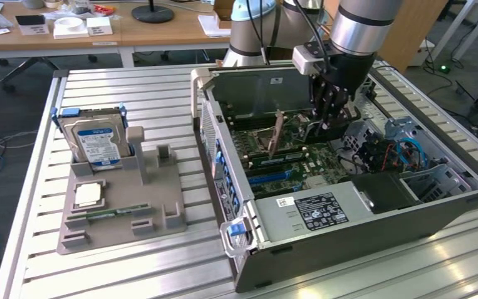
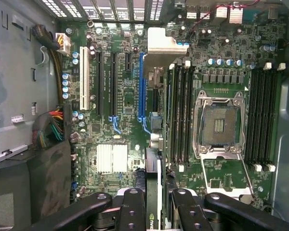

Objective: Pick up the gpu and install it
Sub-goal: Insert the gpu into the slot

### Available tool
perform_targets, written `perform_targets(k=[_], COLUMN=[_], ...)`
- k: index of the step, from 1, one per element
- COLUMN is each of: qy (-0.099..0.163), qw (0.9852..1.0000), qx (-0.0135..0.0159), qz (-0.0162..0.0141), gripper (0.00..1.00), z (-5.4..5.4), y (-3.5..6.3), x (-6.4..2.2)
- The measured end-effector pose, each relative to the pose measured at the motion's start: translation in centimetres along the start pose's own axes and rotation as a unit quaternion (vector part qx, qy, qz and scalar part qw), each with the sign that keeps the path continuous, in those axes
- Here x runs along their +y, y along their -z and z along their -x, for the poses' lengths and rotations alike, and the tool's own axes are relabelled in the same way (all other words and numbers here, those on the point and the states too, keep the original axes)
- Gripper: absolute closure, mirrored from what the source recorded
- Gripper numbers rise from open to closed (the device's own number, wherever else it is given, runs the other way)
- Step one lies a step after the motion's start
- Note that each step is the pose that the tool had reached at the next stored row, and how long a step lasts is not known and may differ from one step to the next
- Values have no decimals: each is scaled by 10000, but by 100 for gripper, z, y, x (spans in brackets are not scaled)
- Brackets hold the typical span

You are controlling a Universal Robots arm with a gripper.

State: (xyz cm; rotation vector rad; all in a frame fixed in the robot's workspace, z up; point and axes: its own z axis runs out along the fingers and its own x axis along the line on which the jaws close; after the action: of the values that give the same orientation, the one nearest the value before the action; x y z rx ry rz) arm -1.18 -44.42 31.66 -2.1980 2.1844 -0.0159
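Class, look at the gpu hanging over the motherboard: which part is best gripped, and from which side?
Its upper long edge, from straight above, pinching the two flat faces. The gpu is a thin card standing on edge over the motherboard, so only that top edge is free. The hand grips it this way.

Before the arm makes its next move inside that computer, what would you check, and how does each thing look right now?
1. Card gripped: ok. The gpu sits edge-on between the fingers.
2. Nearest slot free: ok. The long blue slot holds nothing.
3. Card lined up with that slot: cannot tell. It hangs close beside it.
4. Cables out of the way: ok. The cable bundle lies off by the case wall.
5. Way in open: ok. The computer case lies on its side with its panel off.
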Motion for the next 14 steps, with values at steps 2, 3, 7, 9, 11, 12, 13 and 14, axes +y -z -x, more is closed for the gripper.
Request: perform_targets(k=[2,3,7,9,11,12,13,14], qy=[0,0,0,0,-1,-1,-1,0], qw=[10000,10000,10000,10000,10000,10000,10000,10000], qx=[-2,-2,-1,0,0,0,-1,0], qz=[-1,-1,0,0,0,0,0,0], gripper=[74,74,74,74,74,74,74,74], z=[0,0,-1,-2,-2,-2,-2,-3], y=[-6,-14,-61,-82,-101,-109,-116,-119], x=[0,2,7,9,13,18,22,27])
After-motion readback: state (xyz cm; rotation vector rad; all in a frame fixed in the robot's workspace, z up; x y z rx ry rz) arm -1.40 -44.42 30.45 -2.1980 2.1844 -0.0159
